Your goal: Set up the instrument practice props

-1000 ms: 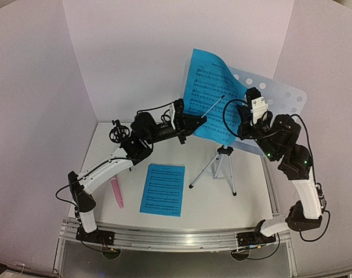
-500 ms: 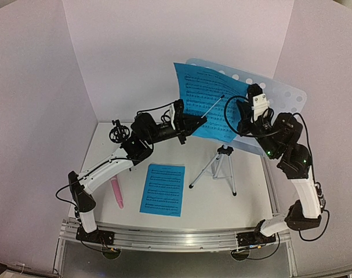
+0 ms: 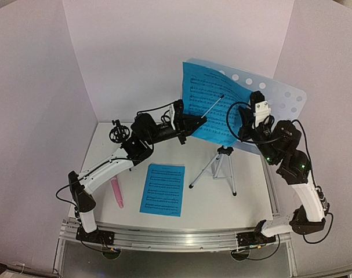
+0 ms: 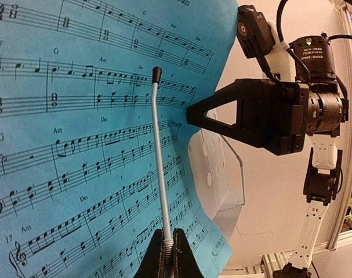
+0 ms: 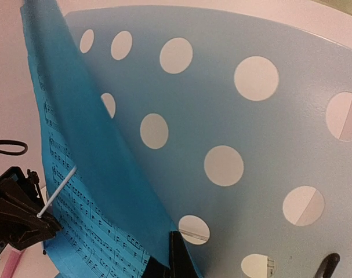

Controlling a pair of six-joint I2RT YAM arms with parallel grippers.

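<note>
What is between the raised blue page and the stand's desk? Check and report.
Nothing visible. The blue page stands angled off the perforated desk, the gap bare in the right wrist view. The silver rod, pinched by the left gripper, lies across the page's printed front, not behind it.

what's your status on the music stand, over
Left claw shut on stand's page wire. Right claw shut on blue sheet, sheet angled off the desk. Second sheet and pink mic lie on table.

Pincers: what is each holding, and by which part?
Left pincer grips the thin silver rod at the end opposite its black tip. Right pincer pinches the blue sheet-music page at its right edge.
</note>
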